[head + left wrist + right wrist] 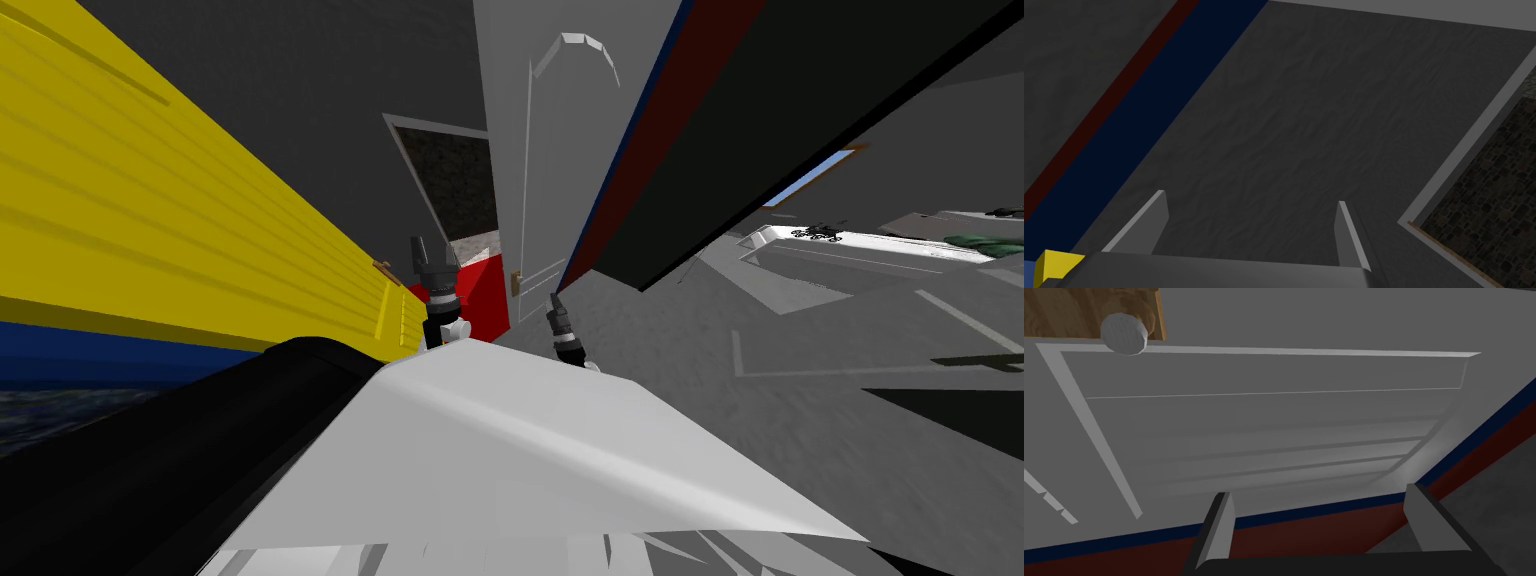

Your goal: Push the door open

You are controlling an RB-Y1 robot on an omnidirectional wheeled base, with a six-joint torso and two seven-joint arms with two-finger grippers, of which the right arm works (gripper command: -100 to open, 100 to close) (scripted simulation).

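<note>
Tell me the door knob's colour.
Grey: the door knob shows best in the right wrist view.

Door (pixel 540 180): plain grey, upright, panelled face. Upper panel moulding arched at top. Lower panel rectangular, with raised moulding and stepped bevels. Round grey knob (pixel 1124 334), faceted, sits on brown wood-grain backplate (pixel 1079 310) close to door's free edge. Door stands ajar: gap between knob-side edge and grey frame (pixel 408 165). Dark stone-textured surface (pixel 455 180) and red object (pixel 485 295) visible past door's edge.
</note>
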